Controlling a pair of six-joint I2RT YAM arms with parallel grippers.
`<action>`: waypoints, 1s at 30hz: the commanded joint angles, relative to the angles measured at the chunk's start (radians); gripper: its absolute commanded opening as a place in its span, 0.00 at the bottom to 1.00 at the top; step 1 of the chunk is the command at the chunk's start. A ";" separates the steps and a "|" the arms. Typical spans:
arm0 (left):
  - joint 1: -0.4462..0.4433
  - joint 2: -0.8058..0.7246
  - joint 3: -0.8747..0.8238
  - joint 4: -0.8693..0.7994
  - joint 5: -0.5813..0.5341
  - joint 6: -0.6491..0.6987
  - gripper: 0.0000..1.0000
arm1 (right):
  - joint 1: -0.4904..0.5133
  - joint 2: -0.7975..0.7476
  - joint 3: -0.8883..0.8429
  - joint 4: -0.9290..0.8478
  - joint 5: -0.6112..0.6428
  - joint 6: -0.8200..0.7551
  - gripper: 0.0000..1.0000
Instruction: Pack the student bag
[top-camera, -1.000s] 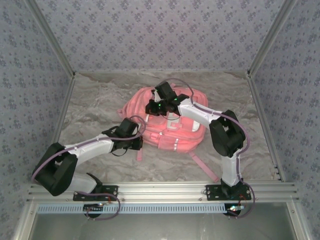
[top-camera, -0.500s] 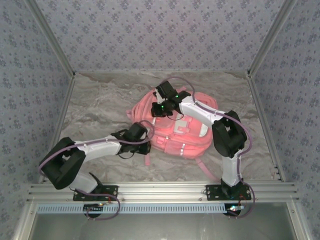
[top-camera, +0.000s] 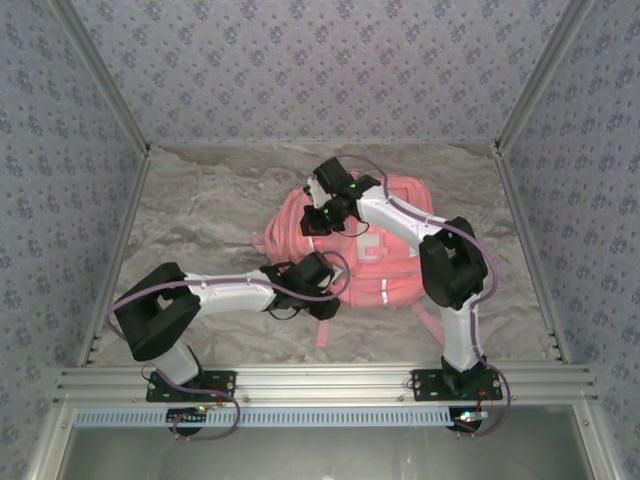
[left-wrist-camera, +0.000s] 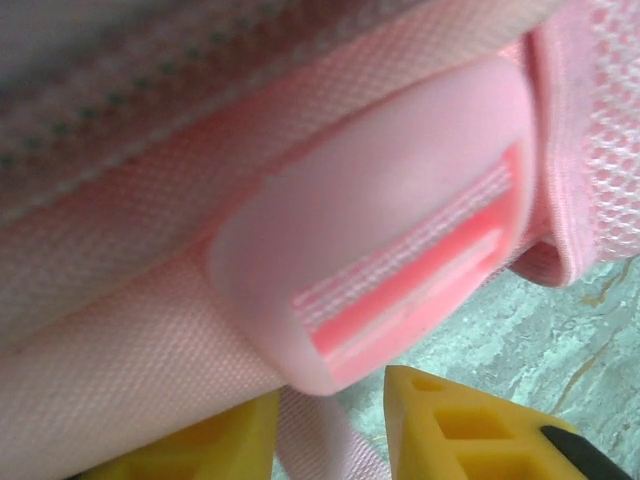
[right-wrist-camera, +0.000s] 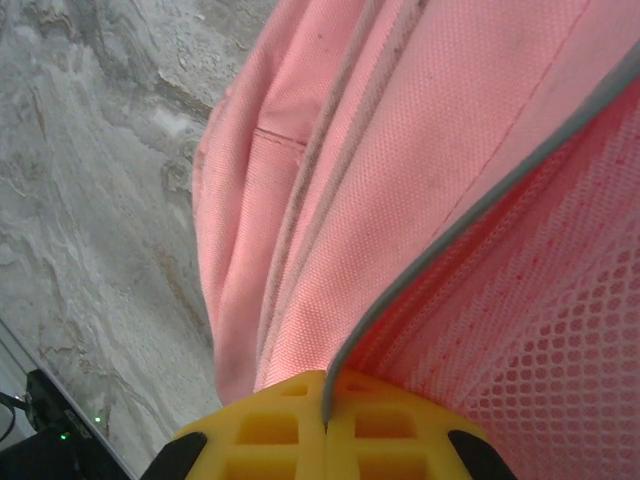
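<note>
The student bag (top-camera: 385, 265) is a soft pink backpack lying flat mid-table. My right gripper (top-camera: 312, 222) sits at its far left edge; in the right wrist view the yellow jaws (right-wrist-camera: 325, 400) are shut on the bag's grey piping, between pink fabric (right-wrist-camera: 420, 150) and pink mesh (right-wrist-camera: 560, 330). My left gripper (top-camera: 328, 285) is at the bag's near left corner. In the left wrist view its yellow fingers (left-wrist-camera: 450, 430) stand apart, a pink strap (left-wrist-camera: 320, 435) runs loose between them, and a pink plastic buckle (left-wrist-camera: 380, 220) lies just beyond them.
The marble-patterned table top (top-camera: 200, 215) stretches left of the bag. Patterned walls (top-camera: 60, 170) close in the back and both sides. An aluminium rail (top-camera: 320, 380) runs along the near edge. A loose strap end (top-camera: 324, 330) trails towards the rail.
The bag has slid to the right under the right gripper's hold. My left arm followed it to the right, and its jaws have gone from shut to apart.
</note>
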 joint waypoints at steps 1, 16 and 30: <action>0.003 0.013 0.019 -0.031 -0.024 0.015 0.35 | 0.004 -0.033 -0.028 0.017 -0.050 -0.021 0.00; 0.090 -0.094 -0.082 0.005 -0.021 -0.038 0.00 | -0.008 -0.065 -0.066 0.045 -0.047 0.001 0.00; 0.135 -0.172 -0.169 0.034 -0.027 -0.039 0.00 | 0.009 -0.084 -0.097 0.066 -0.036 -0.009 0.00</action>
